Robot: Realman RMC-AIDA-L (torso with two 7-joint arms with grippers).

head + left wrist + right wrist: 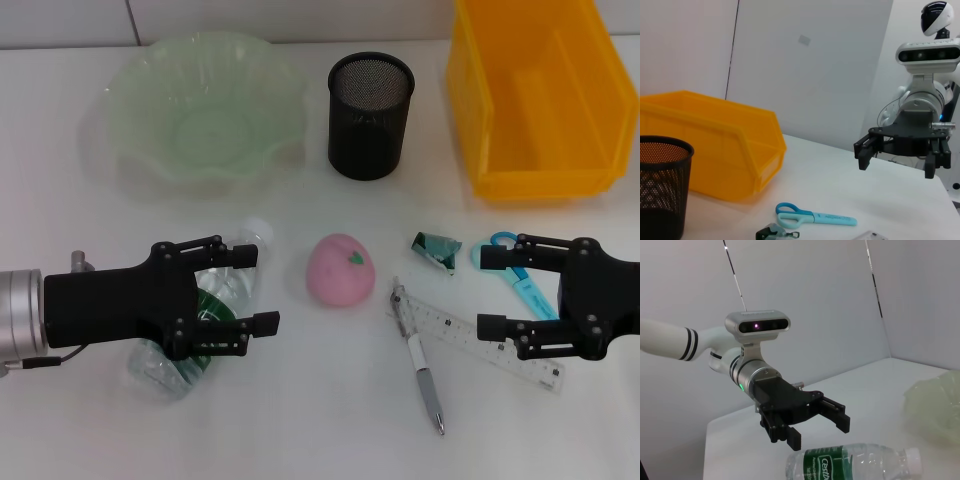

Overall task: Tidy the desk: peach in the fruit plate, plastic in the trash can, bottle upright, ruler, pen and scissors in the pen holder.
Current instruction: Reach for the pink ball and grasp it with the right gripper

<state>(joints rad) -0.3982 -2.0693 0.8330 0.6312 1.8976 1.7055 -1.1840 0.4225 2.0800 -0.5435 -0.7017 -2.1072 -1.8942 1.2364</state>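
Overhead, left gripper open, hovering above bottle lying flat on desk; right wrist view shows green label, white cap. Right gripper open above ruler, scissors.

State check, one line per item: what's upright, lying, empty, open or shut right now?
bottle: lying on its side, capped
peach: on desk, not in plate
fruit plate: empty
pen holder: upright, empty
trash can: empty
plastic scrap: on desk
scissors: lying flat, blade cover on
ruler: flat on desk
pen: flat beside ruler
left pincer: open, over bottle
right pincer: open, over scissors
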